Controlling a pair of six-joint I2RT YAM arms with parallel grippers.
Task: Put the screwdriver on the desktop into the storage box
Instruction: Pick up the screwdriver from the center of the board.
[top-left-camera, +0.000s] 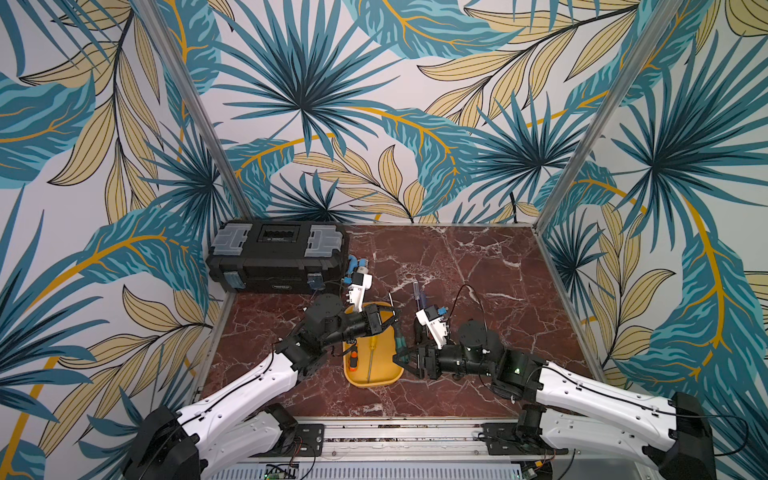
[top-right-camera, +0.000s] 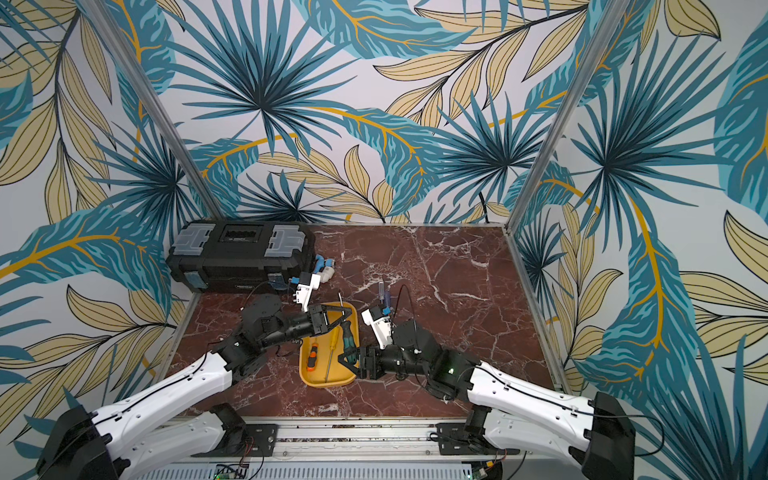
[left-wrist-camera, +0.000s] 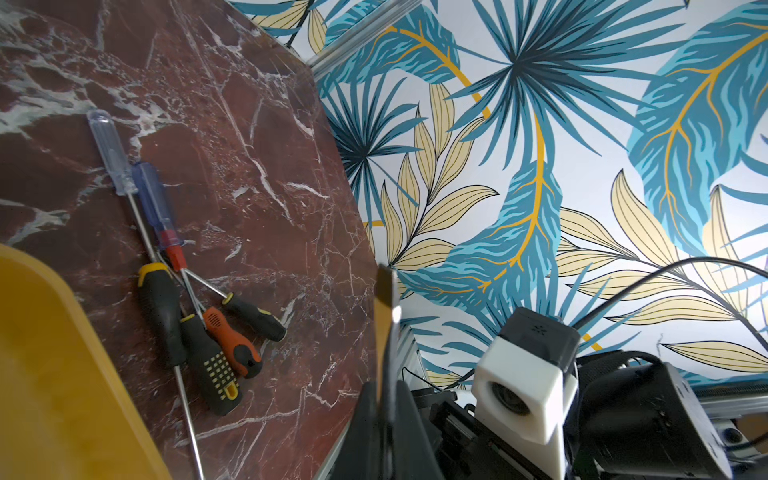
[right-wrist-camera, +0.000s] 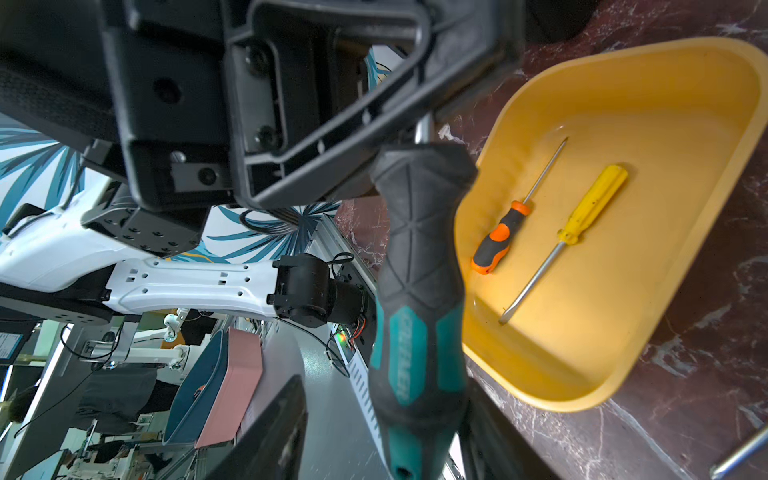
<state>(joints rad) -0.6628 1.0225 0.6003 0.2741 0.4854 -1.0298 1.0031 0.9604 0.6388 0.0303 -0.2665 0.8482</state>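
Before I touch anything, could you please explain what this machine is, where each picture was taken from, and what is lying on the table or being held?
It is a robot with two arms, each ending in a two-fingered gripper. Two pictures look down on the whole scene from above; the other two come from a camera on each wrist. On the desktop are a yellow storage box, a black toolbox and a pile of screwdrivers. In the box lie an orange screwdriver and a yellow screwdriver. The left gripper is shut on the metal shaft of a teal screwdriver. The right gripper stands open around its handle.
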